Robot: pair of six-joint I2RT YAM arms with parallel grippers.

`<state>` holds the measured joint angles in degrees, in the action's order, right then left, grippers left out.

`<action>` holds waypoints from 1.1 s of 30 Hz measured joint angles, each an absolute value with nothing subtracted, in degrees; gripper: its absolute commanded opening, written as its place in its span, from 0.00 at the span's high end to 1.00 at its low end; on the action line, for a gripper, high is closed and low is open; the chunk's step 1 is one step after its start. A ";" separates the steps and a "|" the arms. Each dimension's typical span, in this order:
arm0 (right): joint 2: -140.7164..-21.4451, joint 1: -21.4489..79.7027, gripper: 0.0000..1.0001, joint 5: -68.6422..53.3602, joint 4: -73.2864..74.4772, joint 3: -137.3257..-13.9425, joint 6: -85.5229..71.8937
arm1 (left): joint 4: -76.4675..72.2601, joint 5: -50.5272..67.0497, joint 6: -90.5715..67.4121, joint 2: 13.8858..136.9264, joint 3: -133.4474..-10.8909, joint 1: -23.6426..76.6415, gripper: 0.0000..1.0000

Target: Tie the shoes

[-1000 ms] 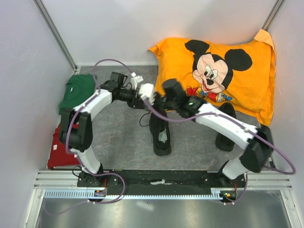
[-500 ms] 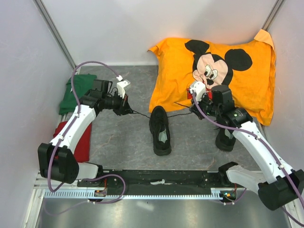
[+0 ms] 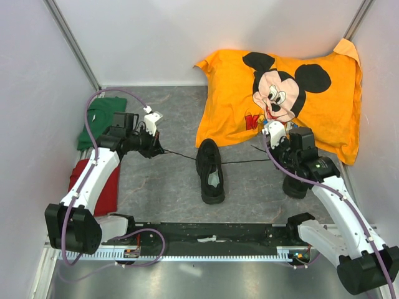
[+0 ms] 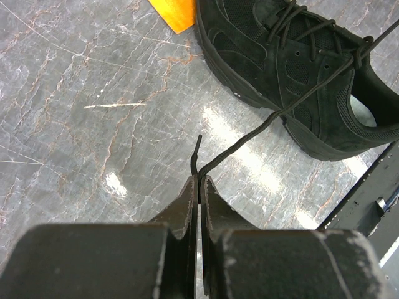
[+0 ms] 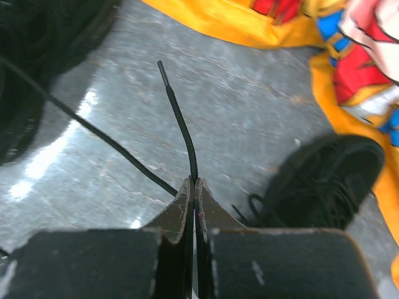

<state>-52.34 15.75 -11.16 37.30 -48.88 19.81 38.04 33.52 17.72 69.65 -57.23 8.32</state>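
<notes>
Grey marbled surface (image 3: 162,187) between white walls: one black shoe (image 3: 211,171) sits at centre, its laces drawn out to either side. The left gripper (image 4: 199,184) is clamped on the left lace (image 4: 249,134), and the right gripper (image 5: 193,182) on the right lace (image 5: 179,118). A second shoe (image 3: 295,185) rests beside an orange pillow (image 3: 312,106).

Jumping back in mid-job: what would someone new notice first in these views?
The big orange Mickey Mouse cloth at the far right grabs the eye. In front of it, the middle black sneaker has its laces stretched taut to either side, one end pinched in the shut left gripper, the other in the shut right gripper.
</notes>
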 measured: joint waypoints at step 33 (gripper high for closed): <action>-63.96 13.63 1.00 -4.95 24.49 -34.39 25.02 | 35.00 28.25 31.18 75.31 -48.03 8.64 0.99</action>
